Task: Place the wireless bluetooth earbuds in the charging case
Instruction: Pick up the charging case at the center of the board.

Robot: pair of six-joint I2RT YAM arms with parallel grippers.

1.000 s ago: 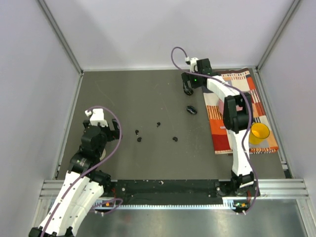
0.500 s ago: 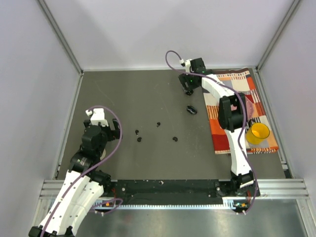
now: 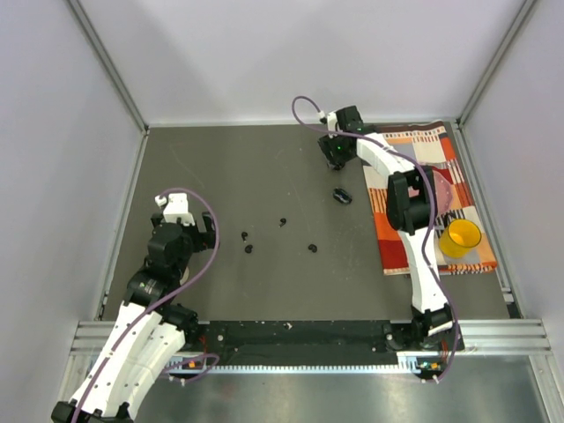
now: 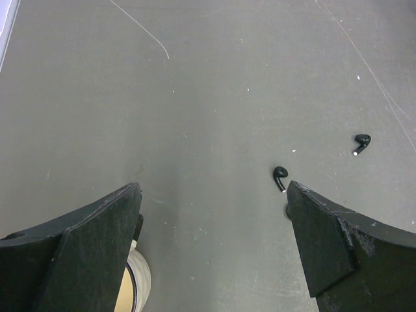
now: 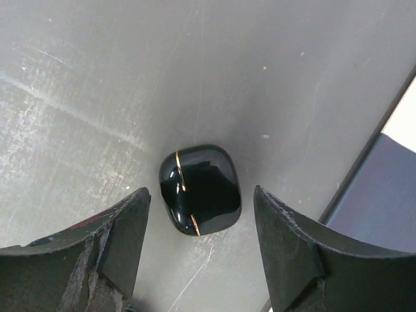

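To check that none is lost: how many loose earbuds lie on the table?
4 earbuds: one and one close together at the left, one farther back, one toward the right. None looks hidden.

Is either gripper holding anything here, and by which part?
Nothing is held. The right gripper is open, the charging case lying untouched between its fingers; the left gripper is open and empty.

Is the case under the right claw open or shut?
Shut. The case is one smooth black pod with only a thin gold seam across it; no lid is raised and no sockets show.
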